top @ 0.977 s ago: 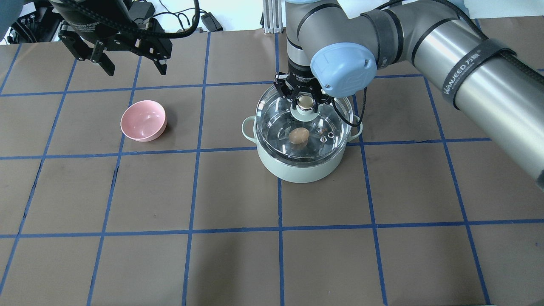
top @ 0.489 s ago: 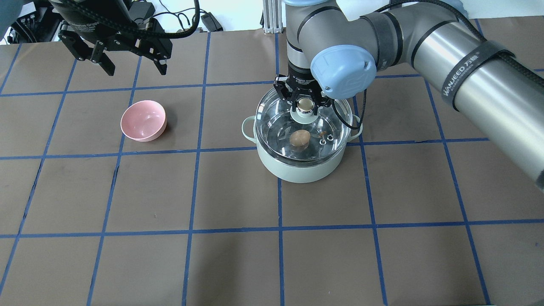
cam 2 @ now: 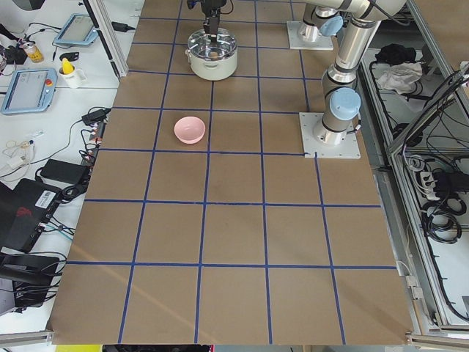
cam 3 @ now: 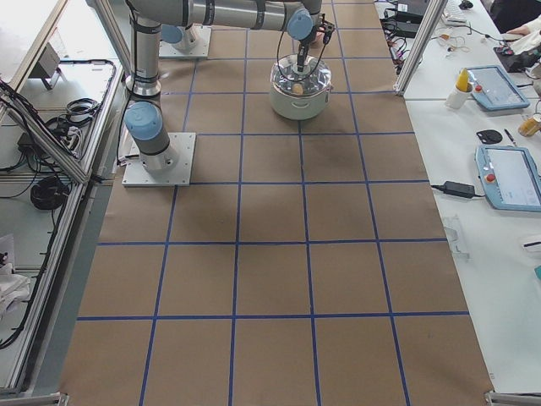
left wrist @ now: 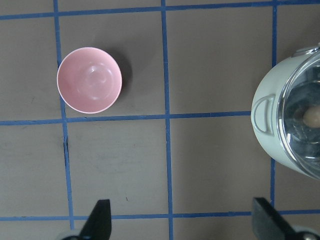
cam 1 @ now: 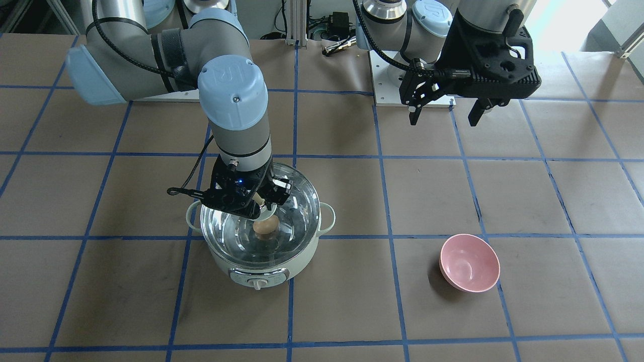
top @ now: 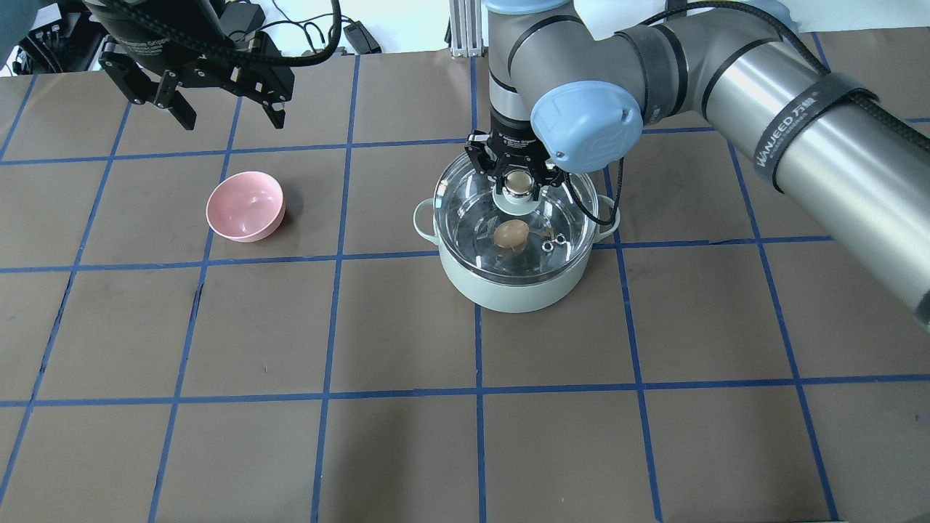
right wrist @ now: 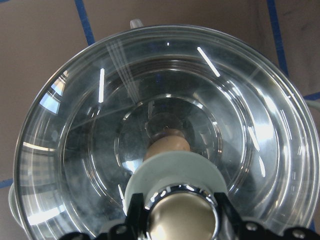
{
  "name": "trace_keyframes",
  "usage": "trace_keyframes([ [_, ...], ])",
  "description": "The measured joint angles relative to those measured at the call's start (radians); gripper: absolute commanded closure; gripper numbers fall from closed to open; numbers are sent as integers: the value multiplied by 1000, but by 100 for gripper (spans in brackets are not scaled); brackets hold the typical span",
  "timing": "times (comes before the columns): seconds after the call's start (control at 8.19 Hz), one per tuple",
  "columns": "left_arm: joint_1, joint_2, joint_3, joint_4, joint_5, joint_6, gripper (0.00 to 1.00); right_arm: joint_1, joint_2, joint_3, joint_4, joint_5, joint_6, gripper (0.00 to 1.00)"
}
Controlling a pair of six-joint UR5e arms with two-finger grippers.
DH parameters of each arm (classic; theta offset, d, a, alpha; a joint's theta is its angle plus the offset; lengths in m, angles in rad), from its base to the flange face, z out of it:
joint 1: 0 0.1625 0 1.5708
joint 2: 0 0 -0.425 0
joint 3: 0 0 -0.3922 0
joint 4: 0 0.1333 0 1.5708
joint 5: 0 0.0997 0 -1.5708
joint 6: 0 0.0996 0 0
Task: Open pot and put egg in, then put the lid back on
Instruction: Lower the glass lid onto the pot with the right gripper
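Observation:
The mint-green pot (top: 508,290) stands mid-table, its control knob showing in the front-facing view (cam 1: 258,284). The tan egg (top: 511,234) lies on its steel bottom, seen through the glass. My right gripper (top: 517,181) is shut on the beige-gold knob (right wrist: 182,215) of the clear glass lid (top: 468,218). It holds the lid over the pot's mouth, about centred. I cannot tell whether the lid rests on the rim. My left gripper (top: 232,120) is open and empty, high over the far left of the table.
A pink bowl (top: 245,206) stands empty to the left of the pot, about one grid square away. It also shows under the left wrist camera (left wrist: 89,79). Blue tape lines grid the brown table (top: 407,450).
My right gripper has barely moved and still holds the lid over the pot's mouth. The left arm has not moved.

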Motion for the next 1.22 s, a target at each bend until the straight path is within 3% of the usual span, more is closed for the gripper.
trace_keyframes([
  [0.12,0,0,0,0,0,0,0,0,-2,4,1,7,-4,84],
  [0.61,0,2,0,-1,0,-1,0,1,-7,22,-7,5,-9,58],
  [0.98,0,2,0,0,1,-1,0,1,-7,24,-13,1,-10,15],
  [1.22,0,2,1,0,1,-1,0,1,-6,25,-15,5,-5,3],
])
